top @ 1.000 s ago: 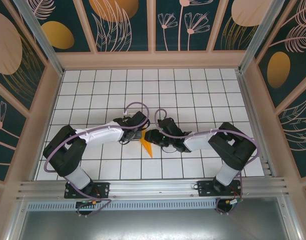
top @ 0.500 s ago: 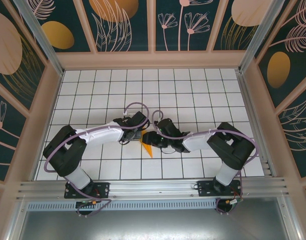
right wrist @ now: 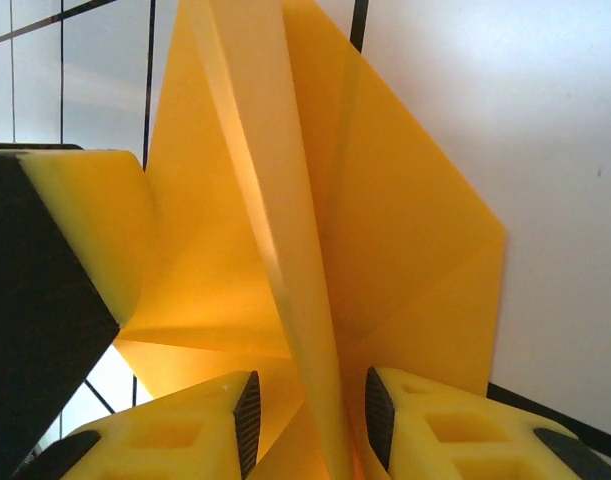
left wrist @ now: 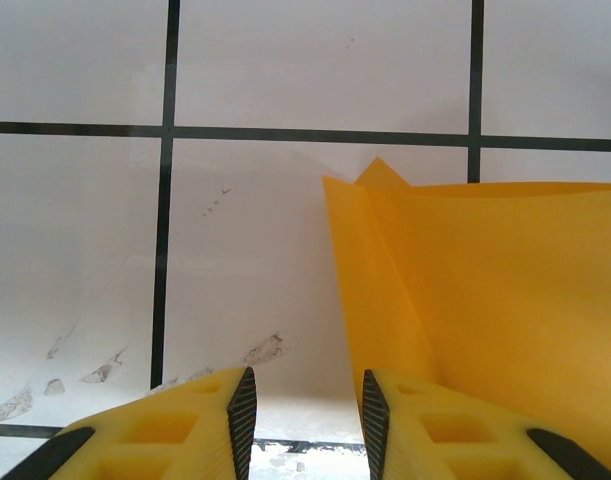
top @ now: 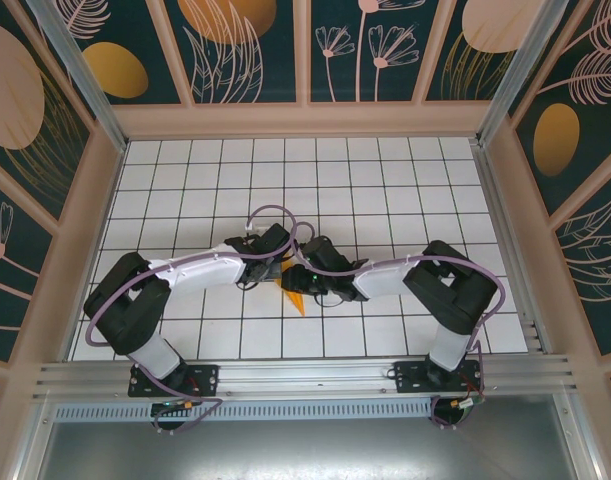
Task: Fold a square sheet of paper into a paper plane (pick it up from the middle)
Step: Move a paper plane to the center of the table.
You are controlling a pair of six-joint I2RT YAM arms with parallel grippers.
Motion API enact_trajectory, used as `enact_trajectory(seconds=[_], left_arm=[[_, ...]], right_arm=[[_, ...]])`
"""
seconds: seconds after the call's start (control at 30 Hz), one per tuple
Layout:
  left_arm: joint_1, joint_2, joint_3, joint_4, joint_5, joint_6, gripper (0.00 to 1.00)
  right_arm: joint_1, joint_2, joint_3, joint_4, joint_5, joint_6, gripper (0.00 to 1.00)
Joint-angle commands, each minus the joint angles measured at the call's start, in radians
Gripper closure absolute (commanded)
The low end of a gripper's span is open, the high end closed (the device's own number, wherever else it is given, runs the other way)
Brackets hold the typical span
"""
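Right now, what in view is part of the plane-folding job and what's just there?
Job: folded orange-yellow paper, left tool, right tool astride the paper's raised crease.
Just there: tiled table, painted wall panels, aluminium rail.

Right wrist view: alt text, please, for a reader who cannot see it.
A folded orange-yellow paper sheet stands with a raised crease running between the two yellow fingers of the right end effector. White tiled table lies behind it.
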Motion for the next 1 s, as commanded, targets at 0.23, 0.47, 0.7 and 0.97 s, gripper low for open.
enact_trajectory(seconds=[0.23, 0.47, 0.7, 0.97], left_arm=[[0.006, -0.027, -0.009, 0.014, 0.003, -0.010, 0.63], [0.005, -0.044, -0.014, 0.027, 0.014, -0.002, 0.63], [0.005, -0.063, -0.022, 0.035, 0.016, -0.005, 0.62], [0.005, -0.180, -0.063, 0.078, 0.001, -0.024, 0.62]], right_arm=[[0.023, 0.033, 0.058, -0.108, 0.079, -0.043, 0.71], [0.039, 0.038, 0.088, -0.157, 0.118, -0.061, 0.75], [0.047, 0.038, 0.105, -0.183, 0.125, -0.078, 0.79], [0.052, 0.003, 0.128, -0.228, 0.180, -0.090, 0.87]])
